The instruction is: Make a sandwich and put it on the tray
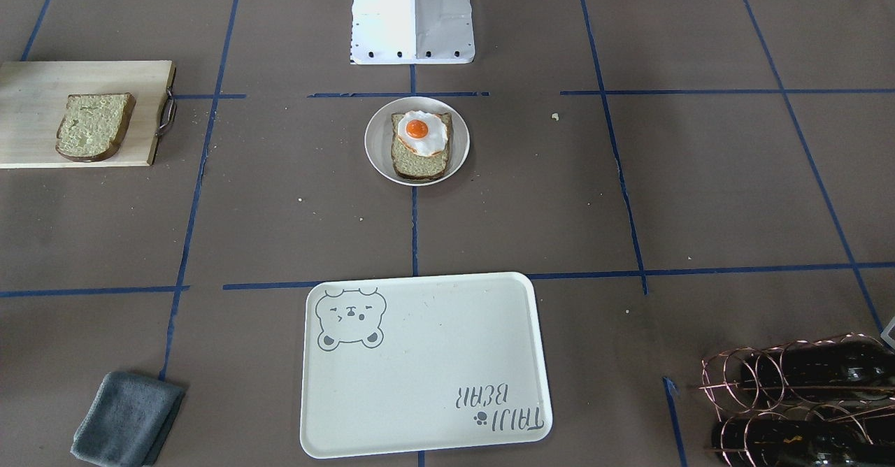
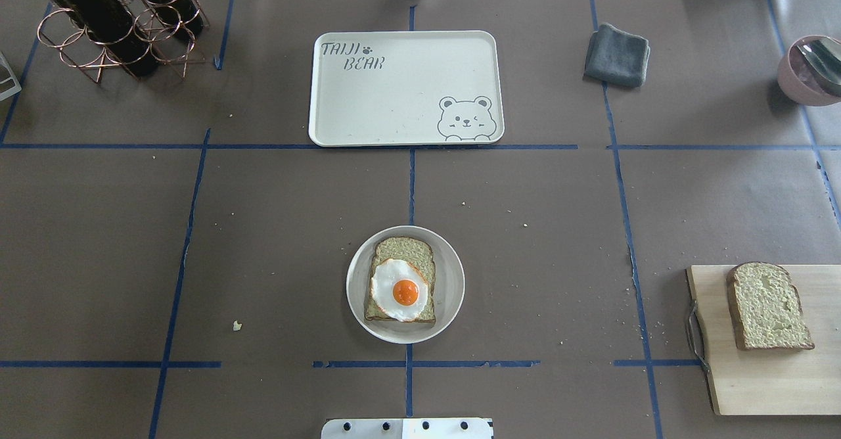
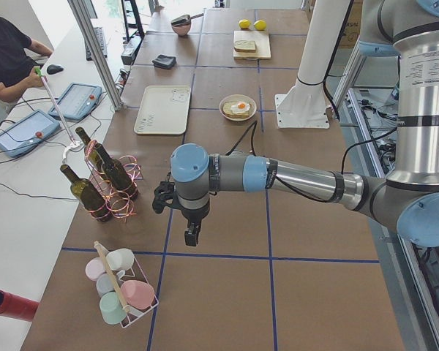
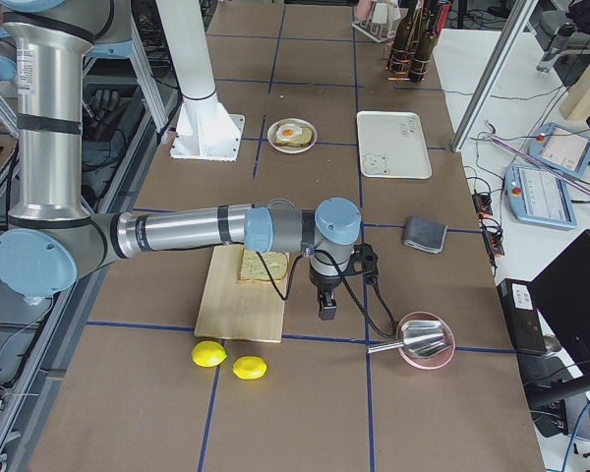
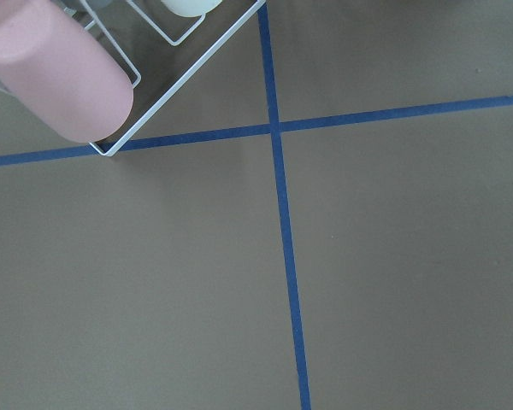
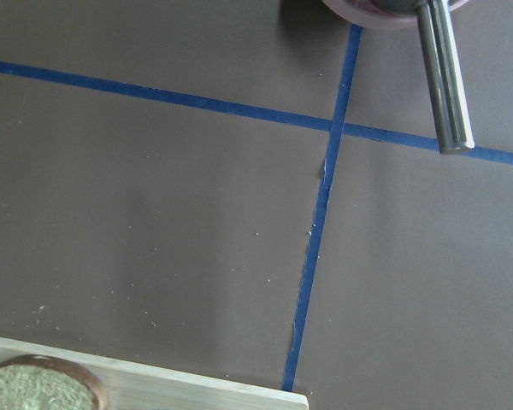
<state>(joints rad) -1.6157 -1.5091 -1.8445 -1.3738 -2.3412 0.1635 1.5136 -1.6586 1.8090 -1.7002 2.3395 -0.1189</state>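
Status: sandwich incomplete. The lower slice (image 2: 404, 248) lies on the round white plate (image 2: 453, 281) at table centre. The toy fried egg (image 2: 399, 291) sits on top of it, glossy white with an orange yolk. The second slice (image 2: 769, 306) lies flat on the pale wooden cutting board (image 2: 755, 386) at the robot's right. The tray (image 2: 394, 91) sits beyond the plate, cream, smooth and low-rimmed, with nothing on it.

Governing relation: the right gripper (image 4: 326, 305) hangs over the table just off the board's far edge. The second slice lies near it, back toward the robot. The left gripper (image 3: 192, 235) is well apart, by the cup rack (image 3: 121, 292), so the right arm is judged better placed to fetch.

The slice is near square (no marked long axis), domed end pointing away from the robot. Its crumb is porous and its crust dark, likely yielding under a pinch.

Jaw opening: cannot be told for either gripper, as only side views show them; no object shows at either
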